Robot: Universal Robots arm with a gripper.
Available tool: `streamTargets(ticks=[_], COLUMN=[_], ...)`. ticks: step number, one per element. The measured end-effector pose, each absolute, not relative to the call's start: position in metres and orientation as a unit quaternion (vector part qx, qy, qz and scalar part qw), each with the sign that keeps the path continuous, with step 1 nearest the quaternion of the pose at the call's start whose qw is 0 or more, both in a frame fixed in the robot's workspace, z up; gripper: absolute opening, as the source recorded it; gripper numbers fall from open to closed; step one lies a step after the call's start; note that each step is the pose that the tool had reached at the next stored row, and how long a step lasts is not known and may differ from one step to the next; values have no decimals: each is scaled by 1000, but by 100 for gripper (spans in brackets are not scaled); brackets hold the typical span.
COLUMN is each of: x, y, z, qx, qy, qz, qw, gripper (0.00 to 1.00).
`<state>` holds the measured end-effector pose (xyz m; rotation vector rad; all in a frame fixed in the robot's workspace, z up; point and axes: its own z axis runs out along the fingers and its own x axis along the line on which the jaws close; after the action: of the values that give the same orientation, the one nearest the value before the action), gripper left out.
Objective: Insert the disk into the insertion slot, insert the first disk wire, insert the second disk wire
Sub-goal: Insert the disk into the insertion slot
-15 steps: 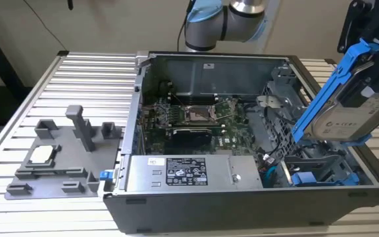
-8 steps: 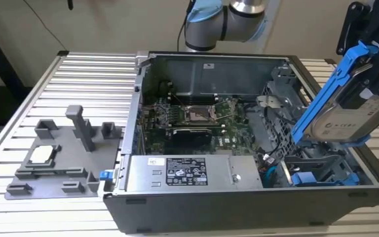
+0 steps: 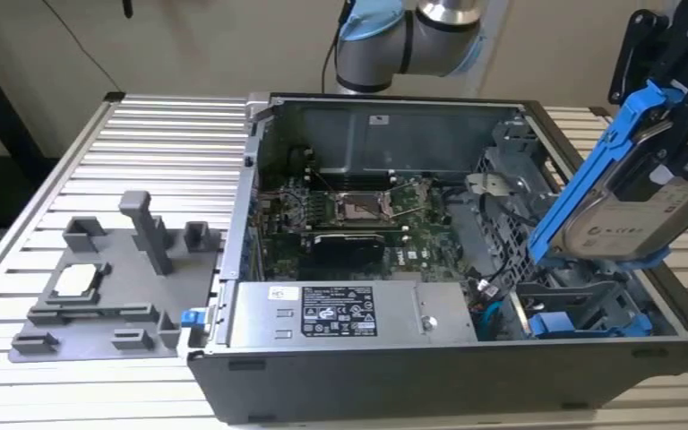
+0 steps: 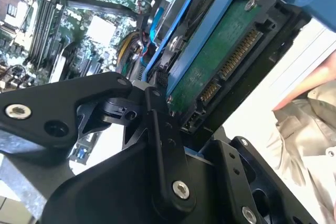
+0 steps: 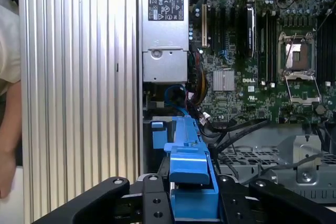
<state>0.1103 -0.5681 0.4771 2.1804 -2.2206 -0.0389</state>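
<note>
Exterior view: squeezing the disk (image 3: 616, 224) tight in the gripper (image 3: 684, 166), tilted, up in the air just over the insertion slot (image 3: 577, 296) at the exterior view's right end of the black computer case (image 3: 440, 381). Not inside yet. First wrist view: pressing with fingers (image 5: 153, 200) on both sides of it.

The disk (image 3: 631, 228) is coloured silver-grey and bright blue, the case (image 3: 440, 385) black, the desk (image 3: 153, 134) ribbed silver.

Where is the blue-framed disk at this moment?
In the exterior view the disk hangs tilted at the exterior view's right, held in the gripper, its lower end just above the insertion slot in the computer case's corner.
</note>
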Motion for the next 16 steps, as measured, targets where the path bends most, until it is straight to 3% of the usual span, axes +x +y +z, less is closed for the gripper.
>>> streamTargets(ticks=[16], x=[114], y=[-568], z=[468], qx=[701], qy=[-713], qz=[-13], qw=[15], gripper=[33])
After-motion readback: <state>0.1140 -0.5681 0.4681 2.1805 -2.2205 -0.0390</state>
